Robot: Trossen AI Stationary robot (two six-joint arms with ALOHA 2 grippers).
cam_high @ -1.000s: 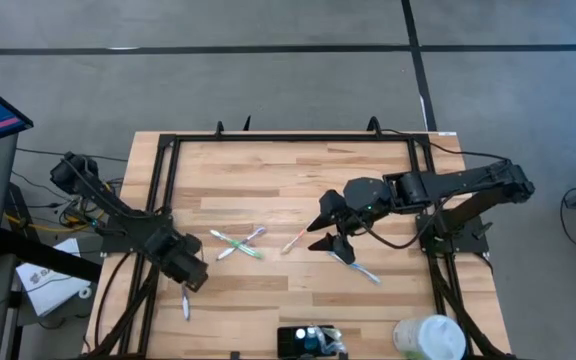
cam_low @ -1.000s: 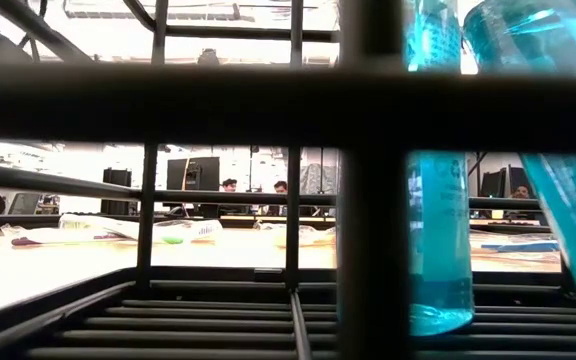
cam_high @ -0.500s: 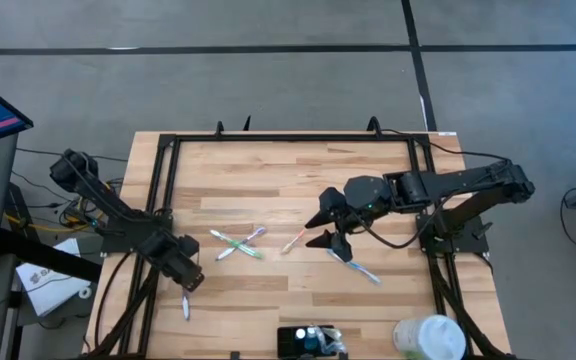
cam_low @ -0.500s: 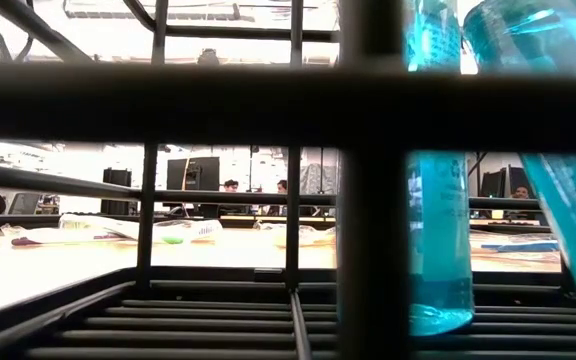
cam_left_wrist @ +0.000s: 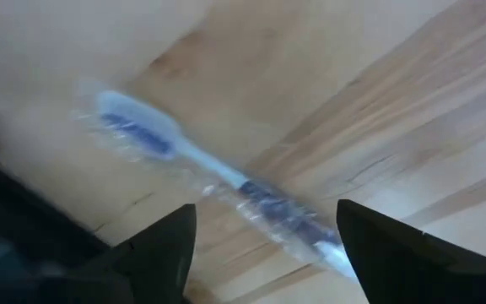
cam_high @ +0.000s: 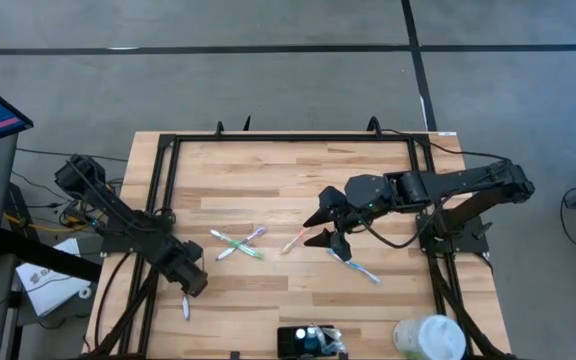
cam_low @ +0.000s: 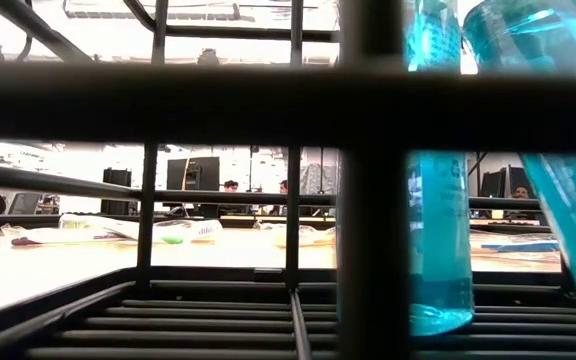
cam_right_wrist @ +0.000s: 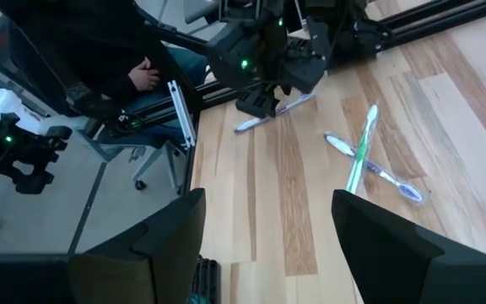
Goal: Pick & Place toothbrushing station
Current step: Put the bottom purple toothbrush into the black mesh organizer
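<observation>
The toothbrushing station (cam_high: 308, 342), a low black box with blue items in it, stands at the table's near edge. My left gripper (cam_high: 193, 285) points down, open, just above a blue toothbrush in clear wrap (cam_left_wrist: 218, 177) that lies flat on the wood near the left edge. Its fingers (cam_left_wrist: 154, 253) stand on either side of the handle. My right gripper (cam_high: 318, 228) hangs open over the table's middle, holding nothing. Below it lie a pink toothbrush (cam_high: 295, 240) and a blue one (cam_high: 356, 265).
Two crossed toothbrushes (cam_high: 236, 243) lie left of centre. A white round container (cam_high: 428, 338) stands at the near right corner. A black frame (cam_high: 168, 180) borders the table. The station's bars (cam_low: 368, 200) block the low view. A person's hand (cam_right_wrist: 146, 76) shows beyond the left edge.
My left gripper has sunk a little toward the table over the wrapped toothbrush, which lies in the same place.
</observation>
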